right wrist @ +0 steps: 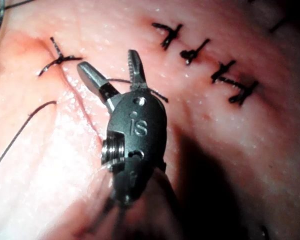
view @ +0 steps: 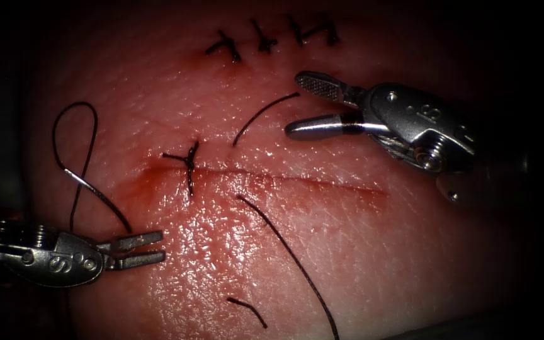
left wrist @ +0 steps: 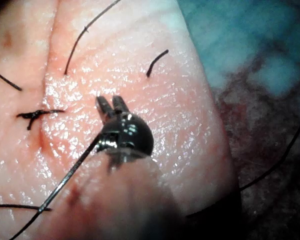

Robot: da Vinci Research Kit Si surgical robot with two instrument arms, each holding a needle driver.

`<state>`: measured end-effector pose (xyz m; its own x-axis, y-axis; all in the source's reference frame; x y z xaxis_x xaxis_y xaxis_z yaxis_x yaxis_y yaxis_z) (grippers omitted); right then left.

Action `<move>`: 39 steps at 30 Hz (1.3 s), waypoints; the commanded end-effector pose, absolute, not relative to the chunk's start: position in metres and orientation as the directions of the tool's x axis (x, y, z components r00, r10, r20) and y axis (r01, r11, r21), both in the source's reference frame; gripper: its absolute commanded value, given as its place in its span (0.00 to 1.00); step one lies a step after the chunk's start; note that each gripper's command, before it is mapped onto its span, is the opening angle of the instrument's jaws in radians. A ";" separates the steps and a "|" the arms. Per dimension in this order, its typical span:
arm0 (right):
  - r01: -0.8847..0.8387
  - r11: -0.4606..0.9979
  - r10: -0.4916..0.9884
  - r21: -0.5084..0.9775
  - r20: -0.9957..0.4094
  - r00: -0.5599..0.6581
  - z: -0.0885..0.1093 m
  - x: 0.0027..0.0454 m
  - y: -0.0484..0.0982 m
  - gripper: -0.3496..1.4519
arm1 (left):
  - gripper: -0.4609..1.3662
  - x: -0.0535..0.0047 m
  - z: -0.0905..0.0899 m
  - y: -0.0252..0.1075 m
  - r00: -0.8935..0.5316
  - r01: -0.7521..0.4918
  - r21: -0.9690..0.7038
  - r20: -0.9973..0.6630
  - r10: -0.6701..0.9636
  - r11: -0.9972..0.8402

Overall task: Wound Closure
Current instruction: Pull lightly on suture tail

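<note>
Nearest, the left tool is seen at the lower left, jaws slightly parted and holding nothing. A thread loops beside it, with cut ends on the tissue. One knot is tied across the cut. Beyond, the right tool is held wide open, empty. Farthest, a row of stitches is seen. A needle can be made out beside the left tool.
</note>
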<state>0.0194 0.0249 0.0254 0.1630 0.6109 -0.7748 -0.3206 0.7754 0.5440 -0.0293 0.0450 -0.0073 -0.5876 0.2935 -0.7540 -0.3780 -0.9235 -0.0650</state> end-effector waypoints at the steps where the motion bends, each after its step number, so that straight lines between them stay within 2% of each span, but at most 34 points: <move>1: -0.321 0.775 0.611 0.544 -0.775 0.163 0.025 0.0194 0.025 0.63 | 0.06 -0.0293 -0.007 0.045 -0.588 -0.369 -0.073 -0.754 0.294 -0.926; 5: -0.336 0.746 0.646 0.576 -0.749 0.151 0.025 0.0193 0.025 0.64 | 0.06 -0.0293 -0.007 0.045 -0.590 -0.366 -0.069 -0.754 0.288 -0.928; 9: -0.385 0.646 0.740 0.659 -0.664 0.104 0.026 0.0193 0.024 0.63 | 0.06 -0.0293 -0.007 0.045 -0.588 -0.367 -0.067 -0.756 0.288 -0.928; 12: -0.523 0.404 0.865 0.751 -0.500 -0.050 0.026 0.0194 0.023 0.60 | 0.06 -0.0293 -0.007 0.045 -0.588 -0.367 -0.067 -0.756 0.288 -0.928; 14: -0.547 0.360 0.874 0.756 -0.478 -0.085 0.026 0.0194 0.023 0.60 | 0.06 -0.0293 -0.007 0.045 -0.588 -0.367 -0.067 -0.756 0.288 -0.928; 15: -0.586 0.275 0.886 0.762 -0.437 -0.152 0.027 0.0194 0.023 0.54 | 0.06 -0.0293 -0.007 0.045 -0.588 -0.367 -0.067 -0.756 0.288 -0.928; 18: -0.622 0.192 0.904 0.759 -0.384 -0.190 0.027 0.0193 0.022 0.37 | 0.06 -0.0293 -0.007 0.045 -0.588 -0.367 -0.067 -0.756 0.288 -0.928; 20: -0.656 0.170 0.923 0.736 -0.351 -0.155 0.027 0.0191 0.022 0.17 | 0.06 -0.0293 -0.007 0.045 -0.588 -0.367 -0.067 -0.756 0.287 -0.928; 29: -0.770 0.129 0.967 0.625 -0.251 -0.041 0.029 0.0191 0.022 0.16 | 0.06 -0.0295 -0.007 0.045 -0.588 -0.368 -0.066 -0.756 0.287 -0.928; 30: -0.786 0.100 0.976 0.610 -0.212 -0.041 0.029 0.0191 0.022 0.19 | 0.06 -0.0296 -0.007 0.045 -0.588 -0.368 -0.066 -0.756 0.287 -0.927; 34: -0.805 0.024 0.985 0.593 -0.151 -0.083 0.031 0.0193 0.021 0.57 | 0.06 -0.0298 -0.007 0.045 -0.588 -0.369 -0.066 -0.756 0.288 -0.927; 37: -0.797 -0.048 0.983 0.602 -0.114 -0.145 0.032 0.0196 0.021 0.76 | 0.06 -0.0297 -0.007 0.045 -0.588 -0.368 -0.066 -0.756 0.287 -0.927; 39: -0.791 -0.089 0.980 0.605 -0.090 -0.179 0.033 0.0199 0.021 0.78 | 0.06 -0.0297 -0.007 0.045 -0.588 -0.368 -0.066 -0.757 0.287 -0.927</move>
<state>0.0200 0.0212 0.0329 -0.1876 0.9787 -0.0831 -0.7940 -0.1013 0.5994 -0.0297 0.0450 -0.0072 -0.5875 0.2874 -0.7565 -0.3762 -0.9247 -0.0591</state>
